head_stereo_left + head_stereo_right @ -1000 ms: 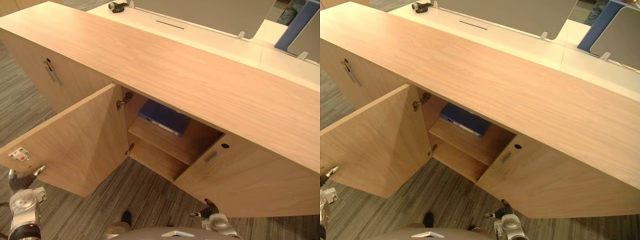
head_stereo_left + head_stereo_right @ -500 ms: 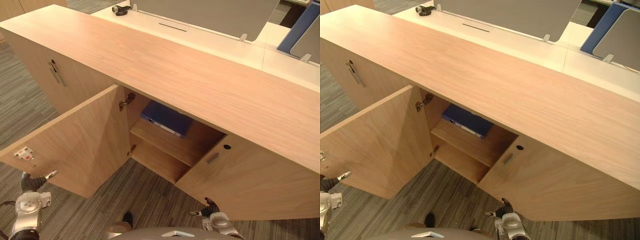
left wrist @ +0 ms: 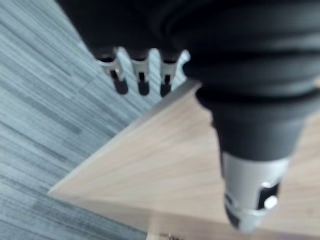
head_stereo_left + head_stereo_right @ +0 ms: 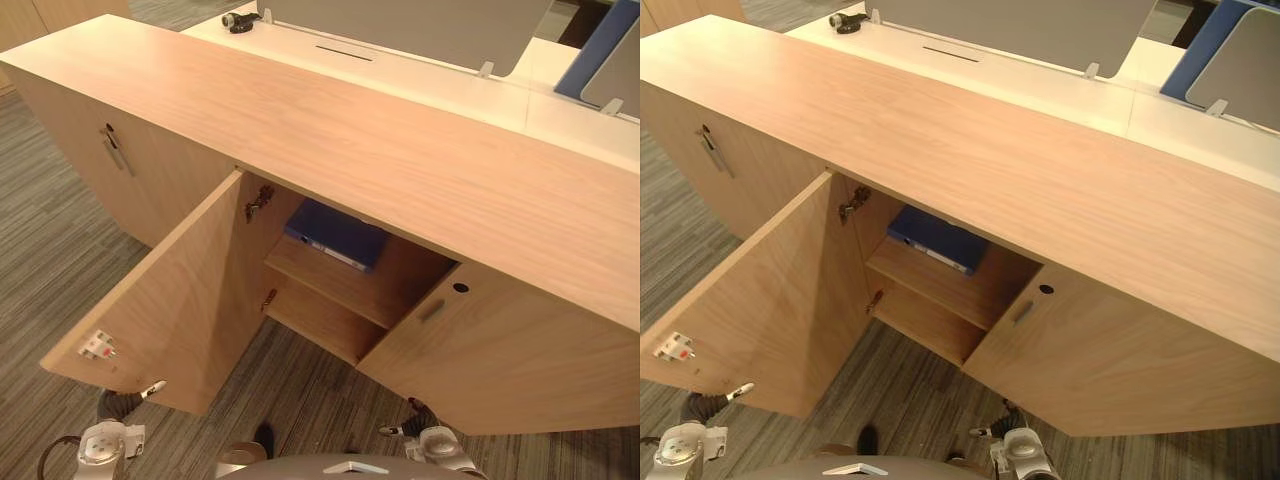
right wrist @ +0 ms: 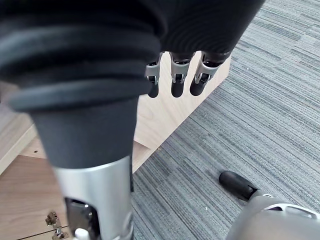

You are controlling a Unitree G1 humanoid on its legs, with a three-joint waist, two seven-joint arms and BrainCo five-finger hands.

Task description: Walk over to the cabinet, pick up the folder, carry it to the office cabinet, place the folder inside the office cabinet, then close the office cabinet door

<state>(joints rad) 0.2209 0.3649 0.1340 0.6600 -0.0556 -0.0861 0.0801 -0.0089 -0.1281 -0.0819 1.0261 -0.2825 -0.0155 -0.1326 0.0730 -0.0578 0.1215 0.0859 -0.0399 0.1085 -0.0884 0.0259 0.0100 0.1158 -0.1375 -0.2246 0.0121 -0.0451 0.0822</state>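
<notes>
Matt wood-grain office cabinet (image 4: 400, 160) — rough striped carpet (image 4: 50, 260).

My left hand (image 3: 240, 85) and right hand (image 5: 95, 60): black ribbed covers, silver fingers (image 5: 174, 71) with dark tips, a slotted silver thumb (image 3: 248, 200).

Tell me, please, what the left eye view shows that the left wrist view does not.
Left eye view: the blue folder on the upper shelf, and the right hand by the closed door. Left wrist view: the left hand close up, fingers relaxed, at the edge of the open door. Both: that door and the grey carpet.
</notes>
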